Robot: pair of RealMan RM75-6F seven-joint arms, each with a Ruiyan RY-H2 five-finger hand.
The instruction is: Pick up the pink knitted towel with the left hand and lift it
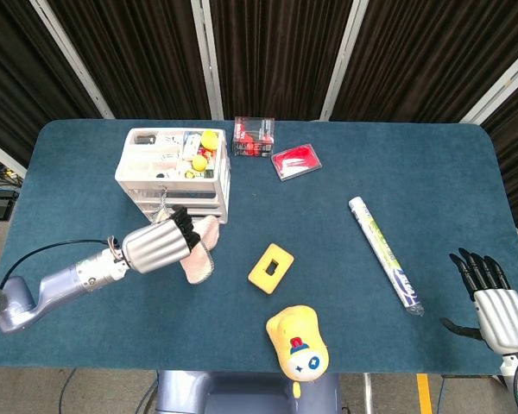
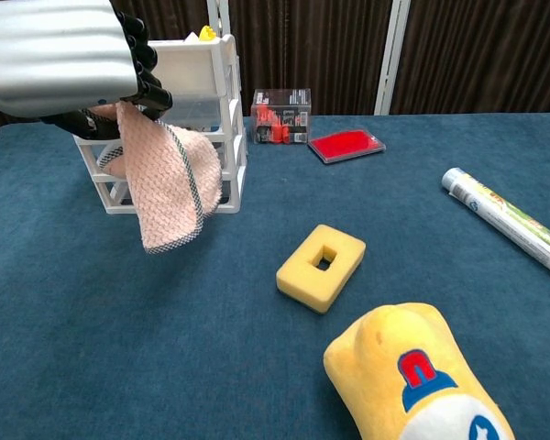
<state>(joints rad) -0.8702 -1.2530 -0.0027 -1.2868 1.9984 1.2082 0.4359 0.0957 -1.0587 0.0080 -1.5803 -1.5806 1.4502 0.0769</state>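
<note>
The pink knitted towel with its dark edging hangs in the air from my left hand, which grips its top; its lower corner is off the table. From the head view the towel droops beside my left hand, just in front of the white drawer unit. My right hand hovers over the table's near right corner with its fingers spread, holding nothing.
The white drawer unit stands right behind the towel. A yellow sponge block, a yellow plush toy, a rolled tube, a red flat case and a clear box lie on the blue table.
</note>
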